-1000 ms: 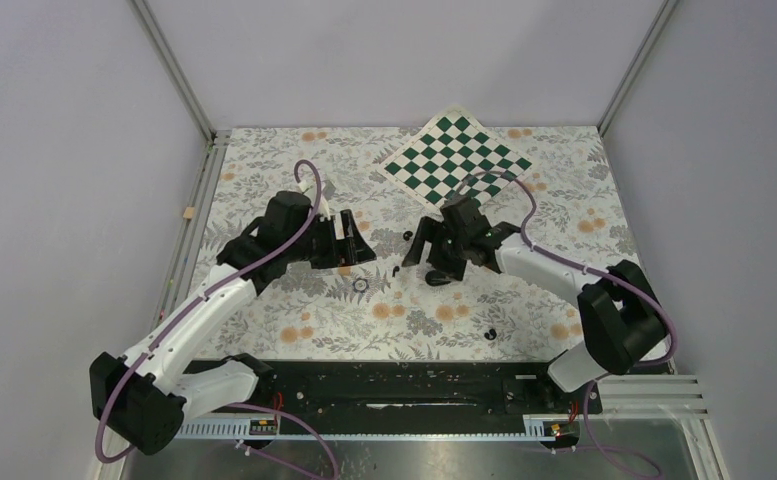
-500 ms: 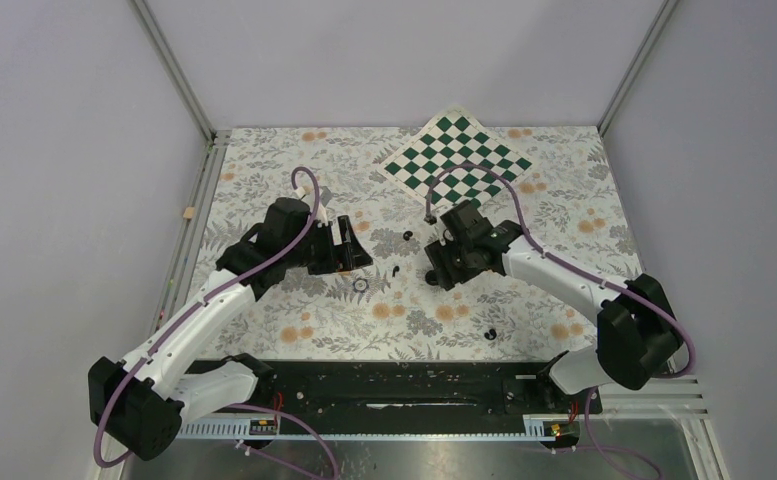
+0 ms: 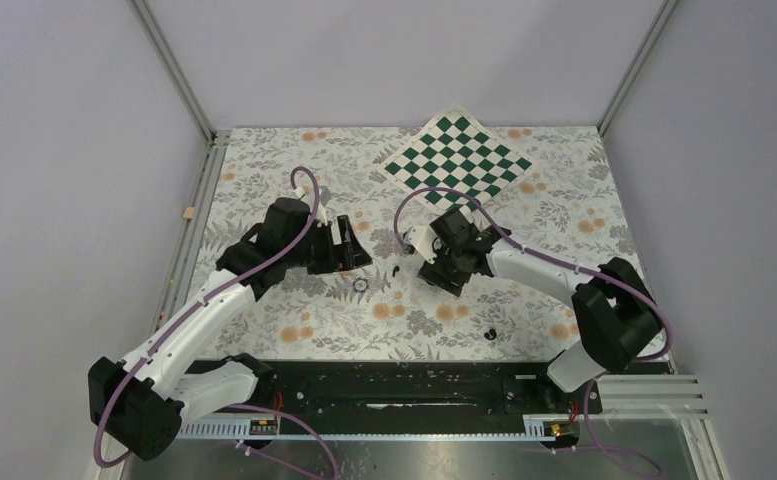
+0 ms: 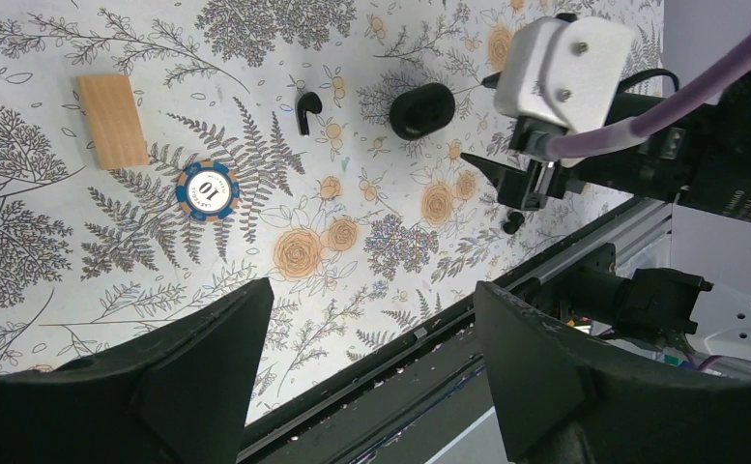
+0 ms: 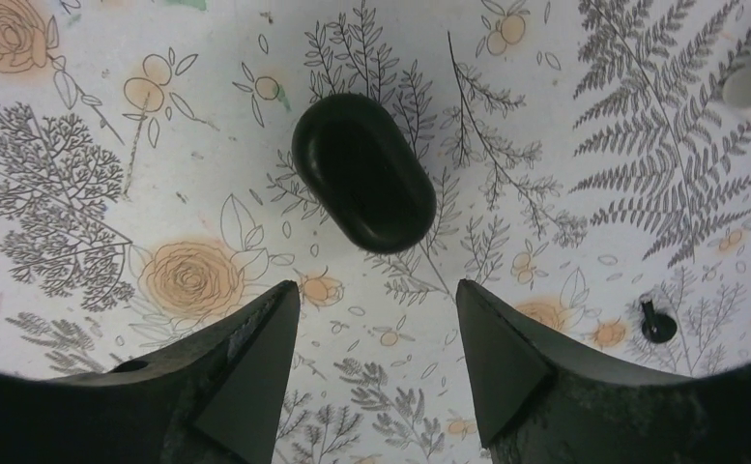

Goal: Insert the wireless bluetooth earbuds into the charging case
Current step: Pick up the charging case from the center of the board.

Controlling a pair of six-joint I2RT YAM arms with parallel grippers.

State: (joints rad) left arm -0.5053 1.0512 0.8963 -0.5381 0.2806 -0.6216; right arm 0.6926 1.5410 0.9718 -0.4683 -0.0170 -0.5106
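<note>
The charging case [image 5: 363,171], a closed black oval pebble, lies on the floral cloth just beyond my right gripper [image 5: 376,290], which is open and empty above it. In the top view my right gripper [image 3: 442,265] covers the case. The case also shows in the left wrist view [image 4: 421,109]. One black earbud [image 4: 305,108] lies left of the case, seen from above [image 3: 394,270]. A second earbud [image 3: 489,332] lies near the front edge and shows in the left wrist view [image 4: 513,221]. One earbud [image 5: 655,324] shows at the lower right of the right wrist view. My left gripper [image 3: 349,245] is open and empty.
A blue-and-white poker chip [image 4: 206,190] and a small tan wooden block [image 4: 112,121] lie near the left gripper. A green checkerboard mat [image 3: 459,155] lies at the back. The black rail [image 3: 394,385] runs along the near edge.
My right gripper has turned and shifted slightly right over the case, its cable swinging left. The left arm has barely moved.
</note>
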